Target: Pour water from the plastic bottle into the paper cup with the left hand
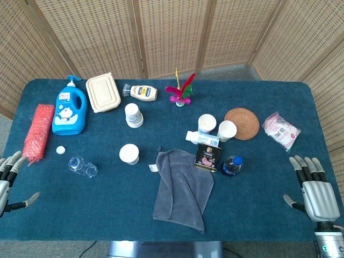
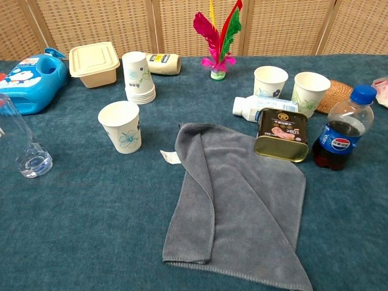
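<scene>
Left hand (image 1: 11, 180) at about 8 o'clock on the dark blue cloth-covered surface (image 1: 80, 209), at its left edge, holding nothing: fingers spread and pointing toward 12, thumb angled out toward 3. Well apart from the clear plastic bottle (image 1: 82, 166), uncapped and upright at about 9 o'clock, just right of the hand's side of the surface; in the chest view seen at the far left edge (image 2: 21, 145), a little water at its bottom. Small white bottle cap (image 1: 61, 150) just beside the bottle toward 11. White paper cup with a blue flower print (image 2: 120, 126) upright to the bottle's 3 o'clock, seen from above in the head view (image 1: 129, 153), apart from the bottle and near the grey towel (image 1: 181, 185) spread at centre toward 6.

Right hand (image 1: 314, 188) at about 4 o'clock near the right edge, likewise released: fingers straight, slightly fanned, pointing toward 12, thumb out toward 9, grasping nothing. Neither hand visible in the chest view.

Red mesh-wrapped bundle (image 1: 37, 131) just above the left hand, toward 1 o'clock.
</scene>
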Robot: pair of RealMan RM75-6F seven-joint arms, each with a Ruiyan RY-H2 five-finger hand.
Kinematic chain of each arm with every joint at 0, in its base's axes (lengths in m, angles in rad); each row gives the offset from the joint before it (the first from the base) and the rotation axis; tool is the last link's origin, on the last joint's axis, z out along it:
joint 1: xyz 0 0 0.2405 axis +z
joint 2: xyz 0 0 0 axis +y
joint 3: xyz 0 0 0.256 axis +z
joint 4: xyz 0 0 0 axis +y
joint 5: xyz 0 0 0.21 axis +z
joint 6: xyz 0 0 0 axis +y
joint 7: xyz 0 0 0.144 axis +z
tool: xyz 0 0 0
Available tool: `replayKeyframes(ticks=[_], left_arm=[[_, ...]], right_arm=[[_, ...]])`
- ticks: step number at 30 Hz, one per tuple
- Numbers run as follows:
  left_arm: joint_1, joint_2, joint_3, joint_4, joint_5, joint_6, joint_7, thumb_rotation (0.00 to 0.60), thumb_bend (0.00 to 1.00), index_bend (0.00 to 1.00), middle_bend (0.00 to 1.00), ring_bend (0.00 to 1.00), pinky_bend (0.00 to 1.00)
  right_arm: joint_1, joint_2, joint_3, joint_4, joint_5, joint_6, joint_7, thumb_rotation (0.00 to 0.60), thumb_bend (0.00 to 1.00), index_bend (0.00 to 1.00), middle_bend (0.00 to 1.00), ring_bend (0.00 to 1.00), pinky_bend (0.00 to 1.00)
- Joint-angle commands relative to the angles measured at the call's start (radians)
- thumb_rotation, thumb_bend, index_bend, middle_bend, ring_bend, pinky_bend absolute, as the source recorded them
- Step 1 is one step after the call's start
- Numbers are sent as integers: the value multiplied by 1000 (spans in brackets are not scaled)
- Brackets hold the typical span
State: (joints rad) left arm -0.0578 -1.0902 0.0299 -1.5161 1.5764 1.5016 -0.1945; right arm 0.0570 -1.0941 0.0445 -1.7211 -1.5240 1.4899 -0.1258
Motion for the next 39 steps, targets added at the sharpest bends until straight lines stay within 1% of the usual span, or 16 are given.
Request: replayKeyframes(ticks=[1, 4, 7, 9, 11, 14, 20, 26, 32, 39], left_arm=[[-5, -6, 1, 0, -1, -13, -59, 426, 263, 0, 0, 0, 0], [-14, -17, -2, 7, -9, -32, -132, 430, 263, 0, 0, 0, 0], [-34, -24, 6, -2, -19, -88, -261, 428, 263, 0, 0, 0, 0], [-56, -23, 17, -10, -12, -138, -372, 427, 263, 0, 0, 0, 0], [-76, -37, 20, 9, -10, -176, -460, 423, 264, 0, 0, 0, 0], [-100, -75, 24, 53, -4, -216, -539, 424, 264, 0, 0, 0, 0], [-139, -183, 18, 164, 6, -257, -597, 424, 263, 0, 0, 0, 0], [-174, -264, 16, 252, 28, -270, -652, 426, 264, 0, 0, 0, 0], [-199, -325, 7, 323, 25, -276, -730, 427, 264, 0, 0, 0, 0], [-228, -360, 1, 372, 27, -278, -835, 421, 264, 0, 0, 0, 0]], right_arm=[[-4, -2, -2, 2, -3, 6, 5, 600, 205, 0, 0, 0, 0], [-9, -2, -5, 3, -6, 13, 9, 600, 205, 0, 0, 0, 0], [-14, -2, -5, 2, -10, 22, 12, 600, 204, 0, 0, 0, 0], [-16, -1, -5, 0, -12, 27, 13, 600, 203, 0, 0, 0, 0], [-17, -1, -5, -3, -14, 29, 13, 600, 205, 0, 0, 0, 0], [-19, 3, -6, -8, -16, 31, 12, 600, 205, 0, 0, 0, 0], [-21, 10, -5, -16, -16, 35, 11, 600, 205, 0, 0, 0, 0], [-25, 17, -4, -21, -14, 38, 15, 600, 203, 0, 0, 0, 0], [-31, 25, -4, -25, -7, 41, 28, 600, 204, 0, 0, 0, 0], [-33, 32, -3, -35, -3, 39, 26, 600, 204, 0, 0, 0, 0]])
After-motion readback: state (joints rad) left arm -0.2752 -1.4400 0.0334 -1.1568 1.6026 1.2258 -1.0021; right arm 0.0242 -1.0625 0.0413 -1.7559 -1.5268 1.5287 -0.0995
